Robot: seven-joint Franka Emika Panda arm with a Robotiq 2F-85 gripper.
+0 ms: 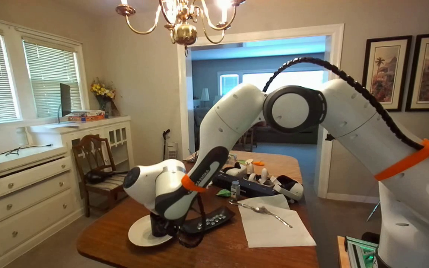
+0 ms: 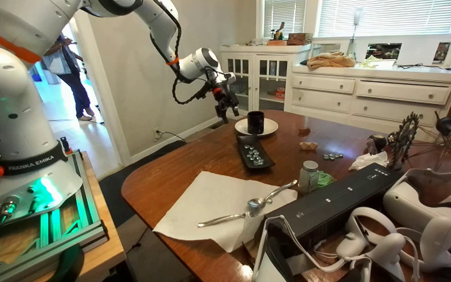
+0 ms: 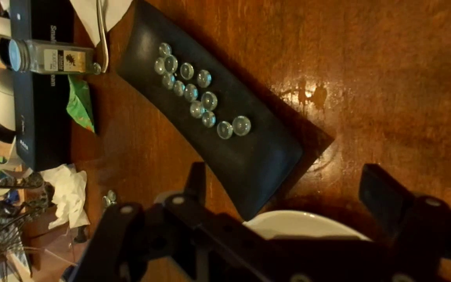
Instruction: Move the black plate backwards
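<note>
The black plate (image 1: 228, 213) is a long dark tray with upturned ends, lying on the wooden table with several clear glass beads in it. It also shows in an exterior view (image 2: 249, 140) and, running diagonally, in the wrist view (image 3: 258, 158). My gripper (image 2: 230, 116) is open and empty, above the table near the white plate. In the wrist view the open fingers (image 3: 283, 170) stand on either side of the black plate's near end, higher than it and not touching it. In an exterior view the arm and dark gripper parts partly cover the tray's end.
The round white plate (image 2: 271, 126) with a black mug (image 2: 255, 123) stands close to the black plate's near end. A white napkin (image 2: 210, 199) with silver cutlery (image 2: 225, 220) lies at the other end. A glass jar (image 2: 308, 178), a long black box (image 2: 339, 192) and white headsets (image 2: 417, 203) stand beyond.
</note>
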